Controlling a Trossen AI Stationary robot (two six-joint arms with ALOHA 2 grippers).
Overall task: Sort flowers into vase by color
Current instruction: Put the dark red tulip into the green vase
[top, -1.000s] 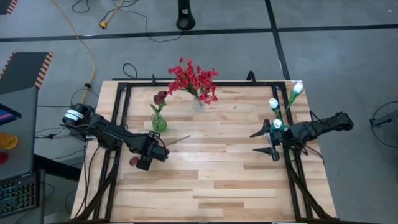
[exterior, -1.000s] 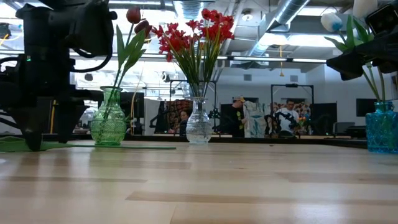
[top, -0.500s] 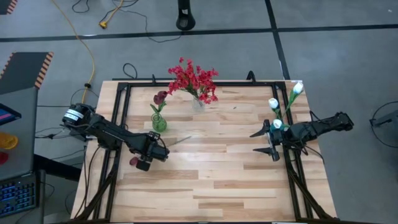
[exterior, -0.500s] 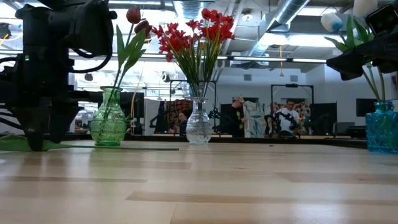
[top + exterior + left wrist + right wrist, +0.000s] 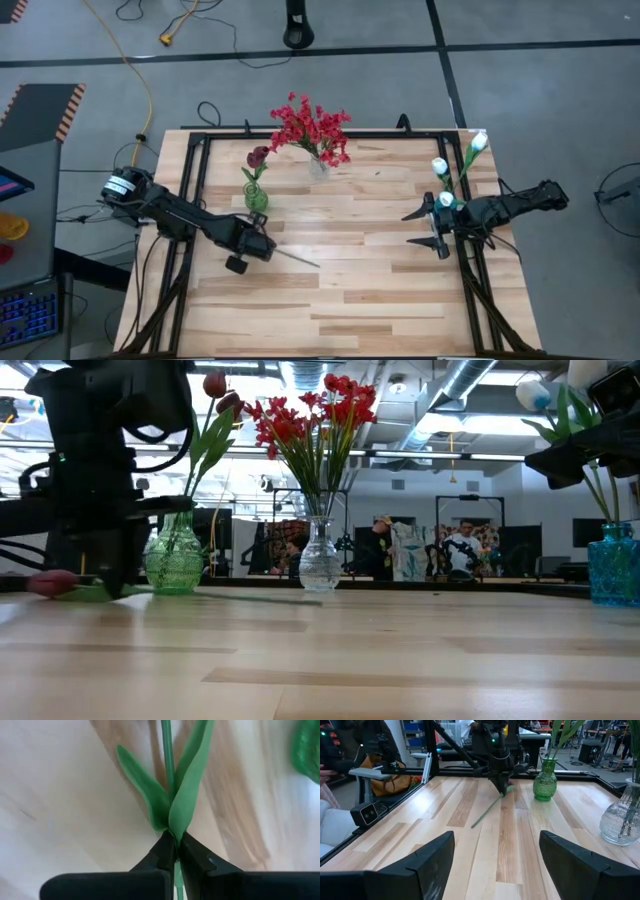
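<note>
One wooden table [image 5: 340,290] carries everything, ringed by a black metal frame [image 5: 195,150]. Two dark arms reach over it from opposite sides. Three vases stand on it: a green glass vase [image 5: 256,197] near the left arm, a clear glass vase [image 5: 319,167] at the far edge in the middle, and a blue vase [image 5: 613,565] at the right edge, seen from table height.

Red flowers: one full spray [image 5: 311,128] of many small bright blossoms, upright in the clear vase. Maroon tulips: two closed buds [image 5: 222,392] on green stems in the green vase, plus one loose maroon tulip [image 5: 52,582] lying flat on the table just in front of that vase, its thin stem [image 5: 297,258] running out toward the table's middle. White tulips: three buds [image 5: 440,166] with green leaves at the right edge.

Left gripper [image 5: 176,851]: low at the table, fingers closed tight on the loose tulip's stem just below its two long green leaves [image 5: 172,795]. Right gripper [image 5: 496,865]: raised beside the white tulips, fingers spread wide, holding nothing.

Beyond the table, table-height view: a workshop with several people [image 5: 460,548] standing far off.
</note>
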